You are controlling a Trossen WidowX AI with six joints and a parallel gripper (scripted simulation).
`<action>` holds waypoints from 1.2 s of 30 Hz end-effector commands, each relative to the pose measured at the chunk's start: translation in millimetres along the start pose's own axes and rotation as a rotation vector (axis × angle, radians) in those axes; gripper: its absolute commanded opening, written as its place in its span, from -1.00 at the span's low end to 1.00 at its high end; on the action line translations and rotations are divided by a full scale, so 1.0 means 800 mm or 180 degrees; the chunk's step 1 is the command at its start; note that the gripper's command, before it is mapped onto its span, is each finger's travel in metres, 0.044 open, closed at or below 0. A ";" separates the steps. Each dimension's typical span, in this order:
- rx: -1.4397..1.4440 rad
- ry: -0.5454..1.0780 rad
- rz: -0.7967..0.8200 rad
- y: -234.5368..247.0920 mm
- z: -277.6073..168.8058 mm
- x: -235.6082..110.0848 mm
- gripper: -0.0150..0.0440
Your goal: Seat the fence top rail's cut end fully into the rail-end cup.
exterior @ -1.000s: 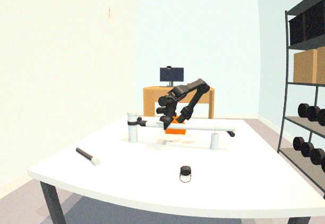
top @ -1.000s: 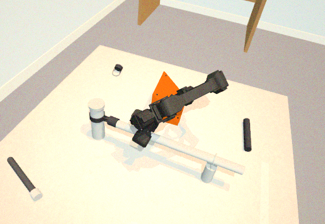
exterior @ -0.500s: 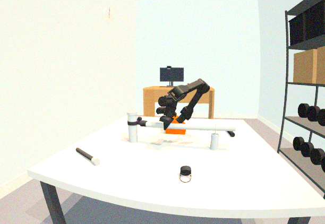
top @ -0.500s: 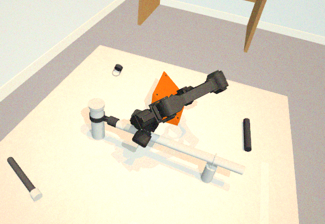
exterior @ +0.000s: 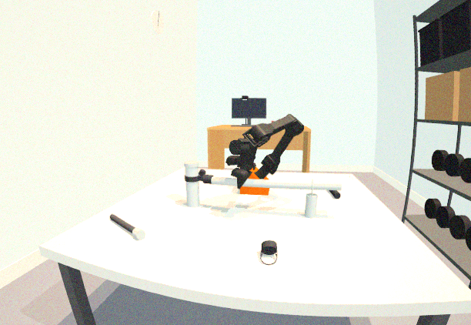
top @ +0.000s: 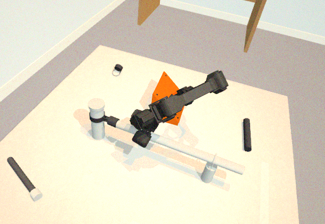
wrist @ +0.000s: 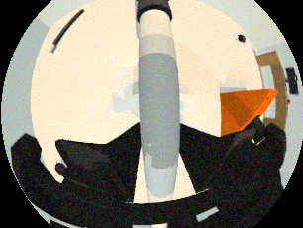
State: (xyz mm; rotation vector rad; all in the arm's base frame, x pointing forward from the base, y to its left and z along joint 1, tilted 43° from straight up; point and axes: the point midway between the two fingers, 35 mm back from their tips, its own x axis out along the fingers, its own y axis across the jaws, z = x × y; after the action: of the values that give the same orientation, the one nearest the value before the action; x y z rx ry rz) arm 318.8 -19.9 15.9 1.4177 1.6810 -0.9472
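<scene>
My gripper [top: 144,133] is clamped on the top rail [top: 186,152] near the rail-end cup [top: 112,121]. It looks stiff, smooth, likely slippery; gripping close to the cup seems best.

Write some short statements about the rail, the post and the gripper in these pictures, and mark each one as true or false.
1. The black gripper is shut on the long white rail. True.
2. The dark brace band lies at the foot of the big white post. False: it sits high, just under the post cap.
3. The rail passes over the small white post. True.
4. The short dark cylinder touches the rail. False: it lies apart from it on the table.
</scene>
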 end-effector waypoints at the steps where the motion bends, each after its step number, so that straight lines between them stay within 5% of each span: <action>1: -0.0001 -0.0043 0.0013 0.001 0.006 -0.003 -0.49; 36: -0.0014 0.0035 -0.0019 0.000 0.001 0.000 -0.49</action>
State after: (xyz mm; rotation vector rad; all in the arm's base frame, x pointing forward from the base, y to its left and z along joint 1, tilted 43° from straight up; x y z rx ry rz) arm 319.0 -20.3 16.0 1.4180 1.6959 -0.9403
